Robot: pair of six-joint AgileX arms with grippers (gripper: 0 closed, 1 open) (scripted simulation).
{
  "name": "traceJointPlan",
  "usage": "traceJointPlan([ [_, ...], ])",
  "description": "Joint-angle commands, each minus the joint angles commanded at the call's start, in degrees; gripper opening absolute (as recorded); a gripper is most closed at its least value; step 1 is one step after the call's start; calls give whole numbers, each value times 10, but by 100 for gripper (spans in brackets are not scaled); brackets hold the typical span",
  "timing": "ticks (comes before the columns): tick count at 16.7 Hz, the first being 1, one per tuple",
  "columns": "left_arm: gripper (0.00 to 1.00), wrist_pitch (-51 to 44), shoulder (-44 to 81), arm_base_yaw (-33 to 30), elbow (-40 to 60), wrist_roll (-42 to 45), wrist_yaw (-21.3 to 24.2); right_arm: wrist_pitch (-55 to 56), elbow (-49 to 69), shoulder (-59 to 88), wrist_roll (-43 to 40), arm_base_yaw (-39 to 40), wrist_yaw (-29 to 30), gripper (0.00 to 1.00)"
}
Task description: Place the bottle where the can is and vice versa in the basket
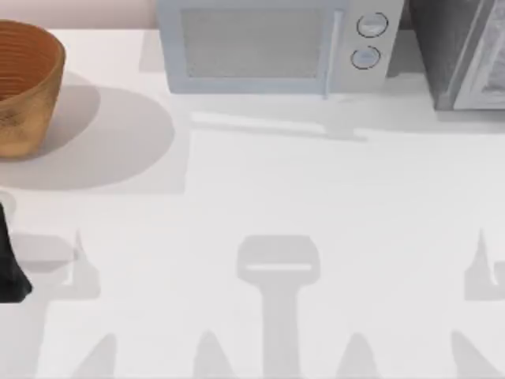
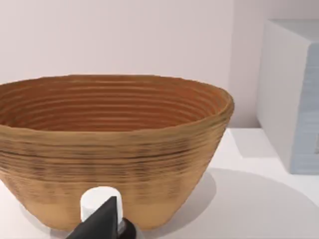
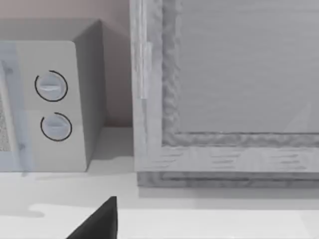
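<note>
The golden-brown woven basket [image 1: 24,87] stands at the table's far left rear, and its ribbed wall [image 2: 114,149] looms close in the left wrist view. Just in front of that wall is a white rounded cap [image 2: 98,201] on a dark body, which looks like the bottle's top. A black part of my left gripper [image 2: 107,221] is right beside the cap. In the top view my left gripper [image 1: 9,264] is at the left edge, nearer the front than the basket. My right gripper [image 3: 102,219] faces the appliances at the back right. The can is out of view.
A grey microwave [image 1: 268,47] with two round knobs [image 3: 52,104] stands at the back middle. A second grey appliance [image 1: 465,51] is at the back right. Arm shadows fall on the white table [image 1: 276,181].
</note>
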Motion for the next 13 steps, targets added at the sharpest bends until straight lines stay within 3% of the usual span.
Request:
traceJointPlan([
  [6, 100, -38, 55, 16, 49, 2, 10, 0, 0, 0, 0, 0, 0, 100],
  [13, 100, -199, 335, 74, 327, 23, 66, 0, 0, 0, 0, 0, 0, 100],
])
